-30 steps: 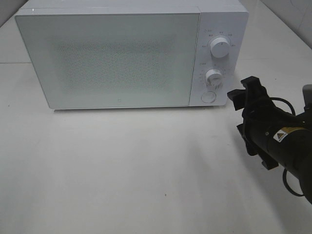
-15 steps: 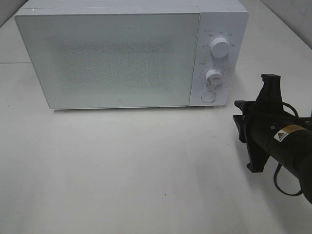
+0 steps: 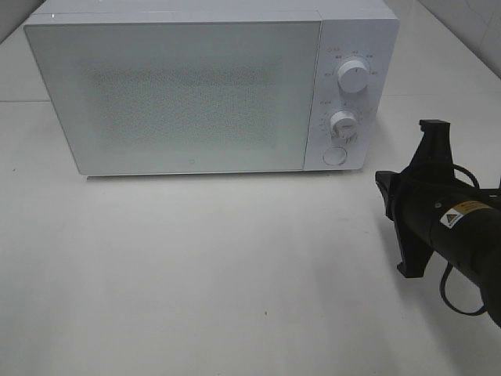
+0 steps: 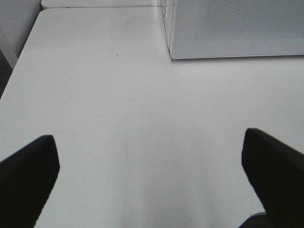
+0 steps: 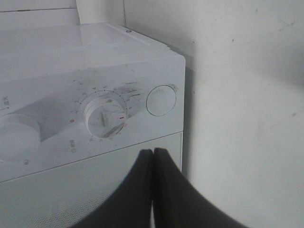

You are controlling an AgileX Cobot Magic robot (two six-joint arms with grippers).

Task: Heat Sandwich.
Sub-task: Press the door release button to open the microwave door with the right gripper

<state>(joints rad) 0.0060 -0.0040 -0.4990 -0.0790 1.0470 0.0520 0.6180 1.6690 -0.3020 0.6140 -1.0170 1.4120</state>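
The white microwave (image 3: 180, 94) stands at the back of the table with its door shut; it also shows in the left wrist view (image 4: 232, 28). The sandwich is out of view. My right gripper (image 3: 382, 182) is shut and empty, to the right of the microwave's control panel and apart from it. In the right wrist view its closed fingertips (image 5: 153, 153) point at the panel, below the lower knob (image 5: 105, 115) and the round button (image 5: 161, 100). My left gripper (image 4: 152, 183) is open and empty over bare table, in front of the microwave's left corner.
The panel carries an upper knob (image 3: 354, 77), a lower knob (image 3: 343, 122) and a round button (image 3: 335, 155). The white table (image 3: 203, 266) stretches in front of the microwave. The table's left edge (image 4: 19, 66) shows in the left wrist view.
My right gripper has stayed in about the same place, to the right of the microwave's round button, closed its fingers and rolled about its axis. The microwave has not moved.
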